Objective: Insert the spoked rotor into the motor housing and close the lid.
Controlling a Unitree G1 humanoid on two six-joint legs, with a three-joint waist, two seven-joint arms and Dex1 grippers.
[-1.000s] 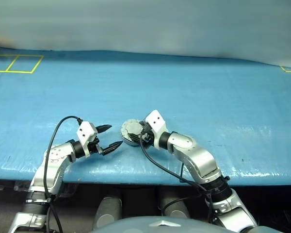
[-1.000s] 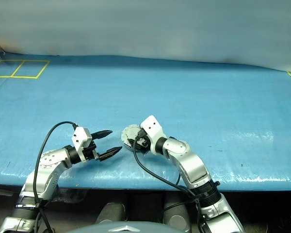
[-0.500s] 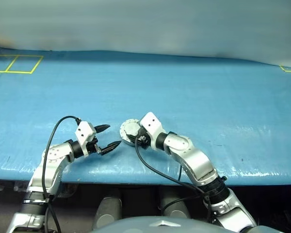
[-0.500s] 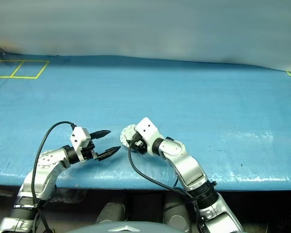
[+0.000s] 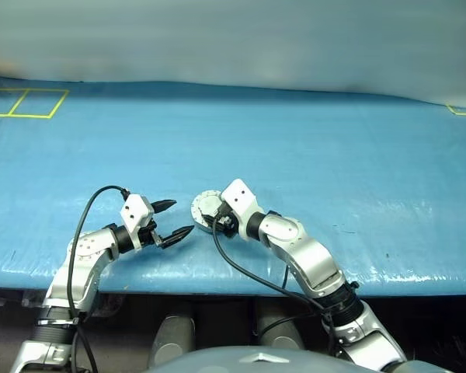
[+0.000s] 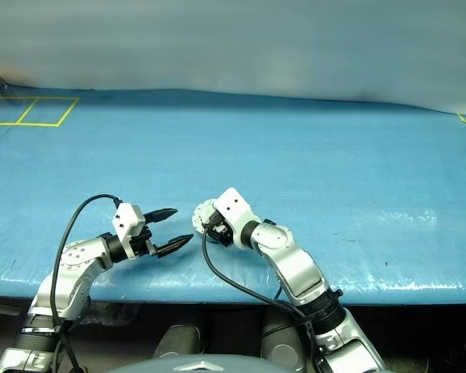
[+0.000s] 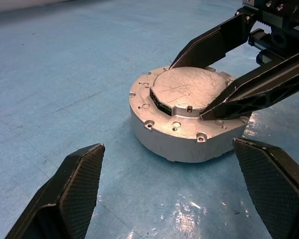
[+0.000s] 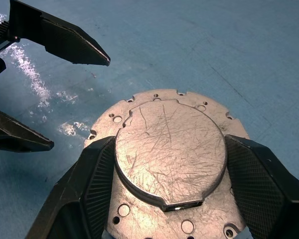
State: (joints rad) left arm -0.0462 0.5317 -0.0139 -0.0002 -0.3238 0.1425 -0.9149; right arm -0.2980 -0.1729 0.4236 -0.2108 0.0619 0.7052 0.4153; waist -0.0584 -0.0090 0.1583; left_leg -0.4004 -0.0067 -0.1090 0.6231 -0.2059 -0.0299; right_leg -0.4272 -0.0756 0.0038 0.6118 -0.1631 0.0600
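Since a second ago we see our right arm swing at the elbow, drawing leftward and nearer the table edge, and the right gripper (image 8: 169, 164) rolls a little at the wrist while its fingers straddle the closed lid (image 8: 170, 155) of the motor housing (image 7: 187, 122).

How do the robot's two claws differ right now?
The right gripper has its jaws set around the round lid on the motor housing; the left gripper hangs beside the housing, jaws open and empty. The right points toward the left. Both have two black fingers.
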